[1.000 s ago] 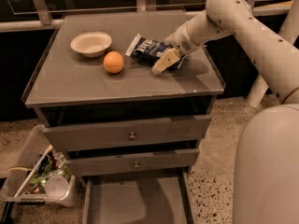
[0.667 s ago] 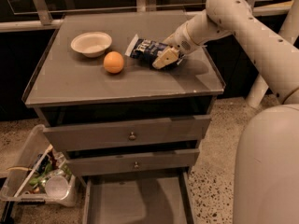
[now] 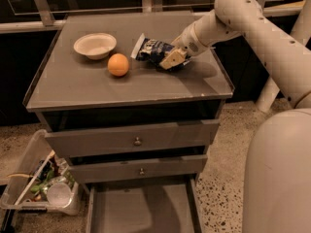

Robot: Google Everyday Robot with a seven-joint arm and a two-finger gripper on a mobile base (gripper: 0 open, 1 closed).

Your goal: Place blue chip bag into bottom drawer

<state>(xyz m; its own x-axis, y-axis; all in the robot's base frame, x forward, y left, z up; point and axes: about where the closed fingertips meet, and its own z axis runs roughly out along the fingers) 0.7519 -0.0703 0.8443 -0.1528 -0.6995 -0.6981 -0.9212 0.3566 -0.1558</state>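
Note:
The blue chip bag [image 3: 151, 49] lies on the cabinet top, right of the orange [image 3: 118, 64]. My gripper [image 3: 172, 58] is low over the bag's right end and touches or overlaps it. The bag's left end with its white crimp shows free. The bottom drawer [image 3: 141, 208] is pulled open at the foot of the cabinet, and its grey floor shows with nothing on it.
A white bowl [image 3: 95, 45] stands at the back left of the cabinet top. The two upper drawers [image 3: 137, 141] with round knobs are only slightly open. A clear plastic bin [image 3: 43, 183] of clutter stands on the floor to the left. My white arm [image 3: 272, 47] fills the right side.
My gripper has stayed in place and is closing on the right end of the chip bag. The bag, orange and bowl have stayed in place.

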